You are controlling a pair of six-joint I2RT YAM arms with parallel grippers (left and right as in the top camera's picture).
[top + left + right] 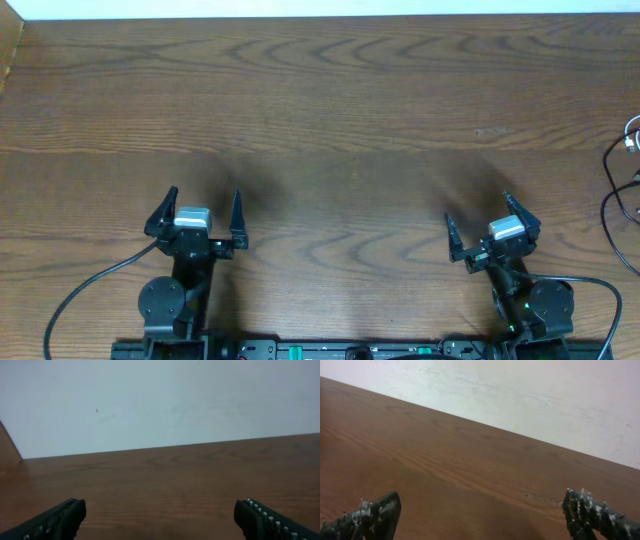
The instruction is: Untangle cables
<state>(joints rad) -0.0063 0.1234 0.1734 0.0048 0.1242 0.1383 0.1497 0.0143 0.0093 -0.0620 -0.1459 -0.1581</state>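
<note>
The cables (622, 190) lie at the far right edge of the table in the overhead view, thin black cord looping with a small white plug end near the top; most of the bundle is cut off by the frame. My left gripper (204, 209) is open and empty near the front left, far from them. My right gripper (478, 218) is open and empty at the front right, some way left of the cables. Both wrist views show only the open fingers (160, 519) (480, 516) over bare wood; no cable shows in them.
The brown wooden table (320, 110) ends at a white wall at the back. Thick black arm wires (90, 285) trail from each arm base along the front edge.
</note>
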